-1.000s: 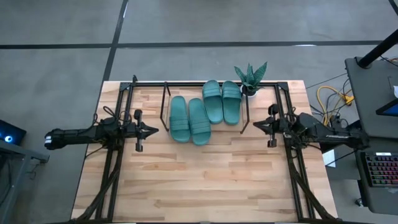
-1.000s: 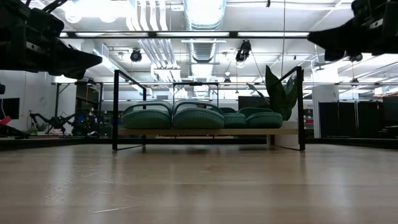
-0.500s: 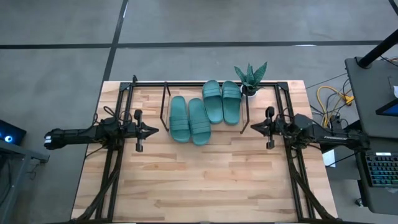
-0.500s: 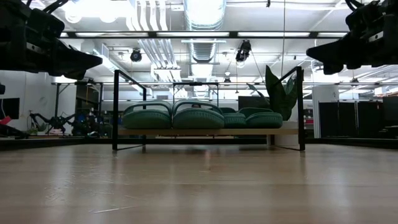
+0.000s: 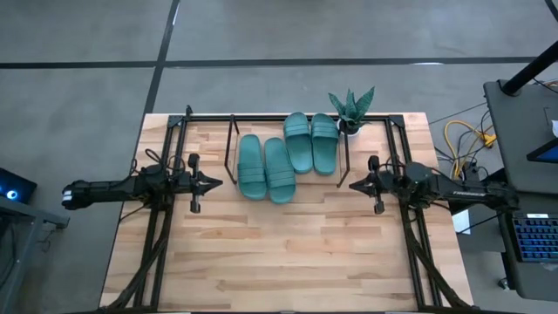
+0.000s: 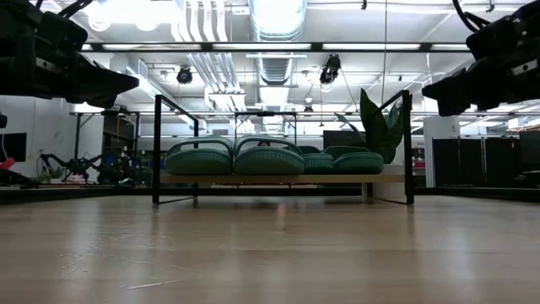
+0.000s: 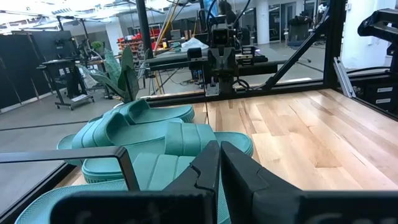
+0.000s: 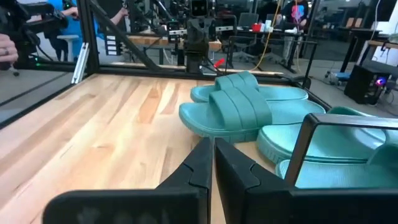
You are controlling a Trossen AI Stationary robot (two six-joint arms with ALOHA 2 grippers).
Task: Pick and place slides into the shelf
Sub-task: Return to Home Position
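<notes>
This is looking like a robotics lab or workshop. Bare silver ventilation ducts [image 6: 274, 38] and bright ceiling lights [image 6: 135, 13] are running across an open ceiling. The light wood plank tabletop [image 5: 288, 253], caged in a black metal frame [image 5: 261, 116], is standing on a grey concrete floor [image 5: 78, 87]. Beyond its right edge a dark desk [image 5: 514, 122] is carrying a backlit keyboard [image 5: 534, 237], with coiled yellow cables [image 5: 462, 135] lying nearby. Further off, a person in a blue top [image 8: 62, 25] is standing among cluttered workbenches [image 8: 261, 28].

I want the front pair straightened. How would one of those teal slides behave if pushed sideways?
The slide probably stays flat rather than tipping: broad, low sole. Looking rubbery, it likely drags on the shelf board and may shove its neighbour alongside.
</notes>
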